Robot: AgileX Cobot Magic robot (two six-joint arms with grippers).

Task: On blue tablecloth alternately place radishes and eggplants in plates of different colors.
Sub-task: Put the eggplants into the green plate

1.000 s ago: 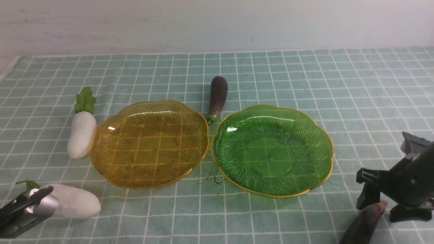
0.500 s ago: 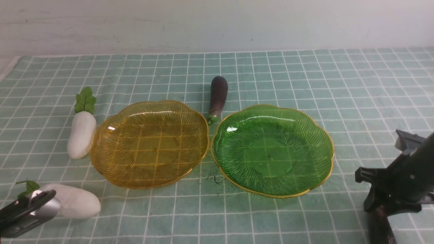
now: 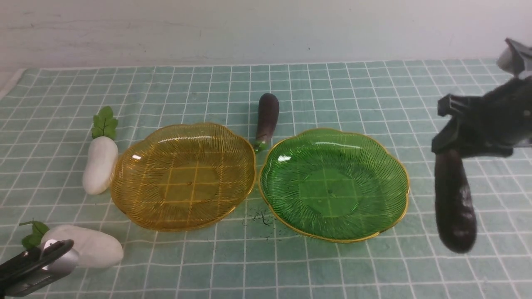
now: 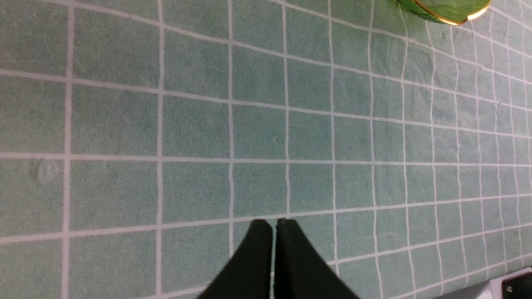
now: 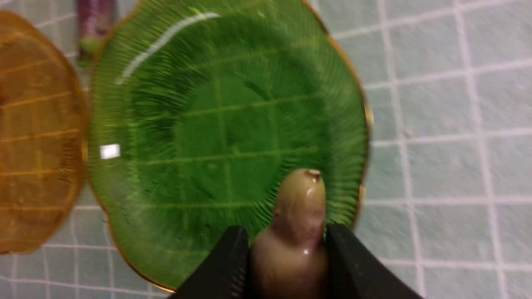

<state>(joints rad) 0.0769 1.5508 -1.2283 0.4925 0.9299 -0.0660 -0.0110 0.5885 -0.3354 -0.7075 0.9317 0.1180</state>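
In the right wrist view, a tan-tipped eggplant [image 5: 291, 253] is seen clamped between the parted fingers of the right gripper [image 5: 286, 245]; in the front view its tan end is hidden. The left gripper [image 4: 274, 226] is shown fully closed, empty, in its wrist view.

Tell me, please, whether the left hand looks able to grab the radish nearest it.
Probably yes: the radish lies right beside it with nothing on top, though the hand must open first.
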